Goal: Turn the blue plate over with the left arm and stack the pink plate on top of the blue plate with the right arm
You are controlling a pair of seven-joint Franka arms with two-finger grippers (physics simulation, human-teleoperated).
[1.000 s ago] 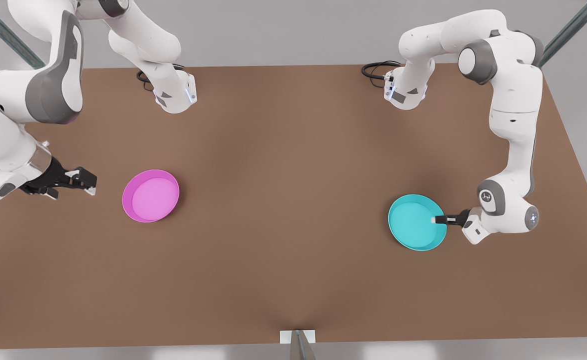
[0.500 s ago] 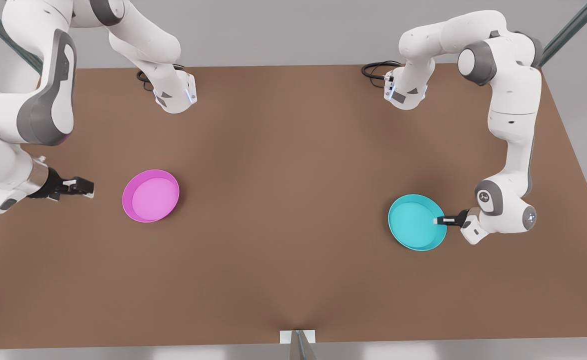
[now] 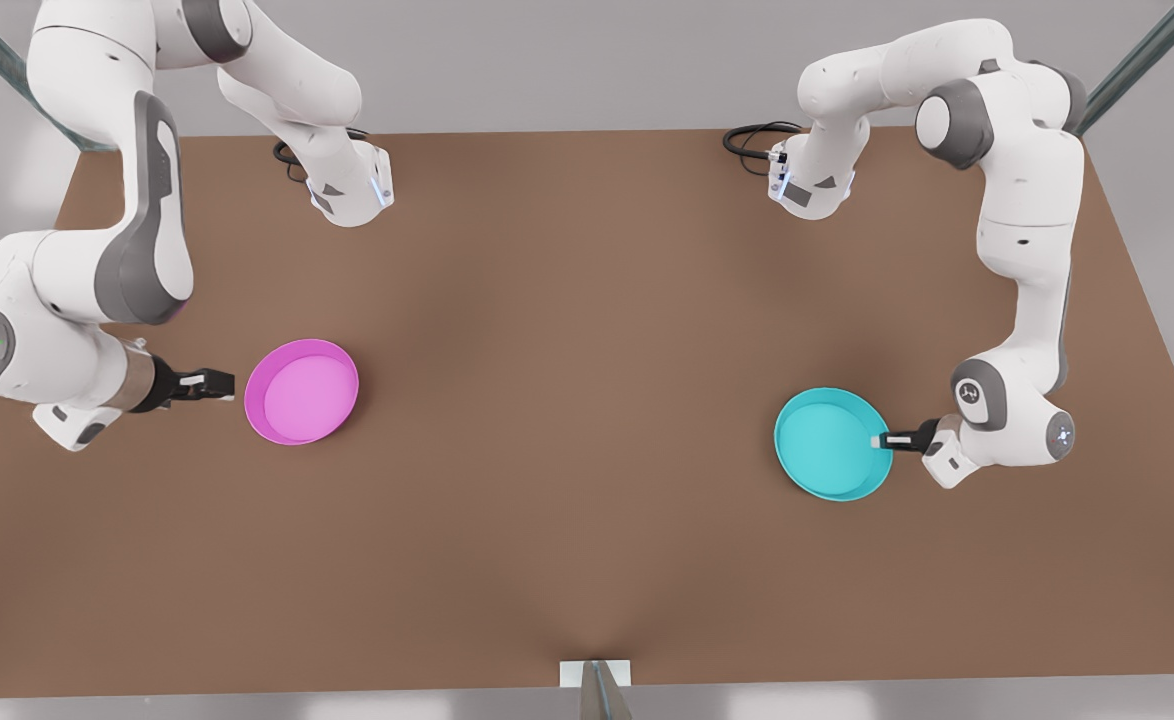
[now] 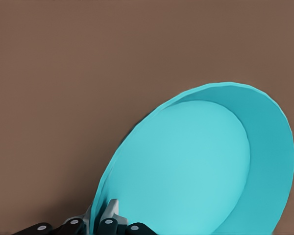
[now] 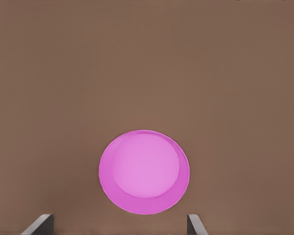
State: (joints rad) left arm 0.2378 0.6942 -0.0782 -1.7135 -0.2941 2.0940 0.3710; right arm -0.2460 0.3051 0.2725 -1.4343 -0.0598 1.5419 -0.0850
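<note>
Right gripper [image 3: 230, 384] neared pink plate [image 3: 302, 391], fingers spread; left gripper [image 3: 881, 440] pinches blue plate [image 3: 827, 445].

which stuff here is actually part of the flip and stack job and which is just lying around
Part of the job:
blue plate, rim clamped by the left gripper
pink plate, with the open right gripper beside it

Just lying about:
black cables at the arm bases
brown table

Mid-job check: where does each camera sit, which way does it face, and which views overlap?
Front view: high above the table, looking down; both arms, blue plate, pink plate.
Left wrist view: on the left gripper, clamped on the blue plate's rim.
Right wrist view: faces the pink plate between open fingers.
Each wrist view shares its plate with the front view.
</note>
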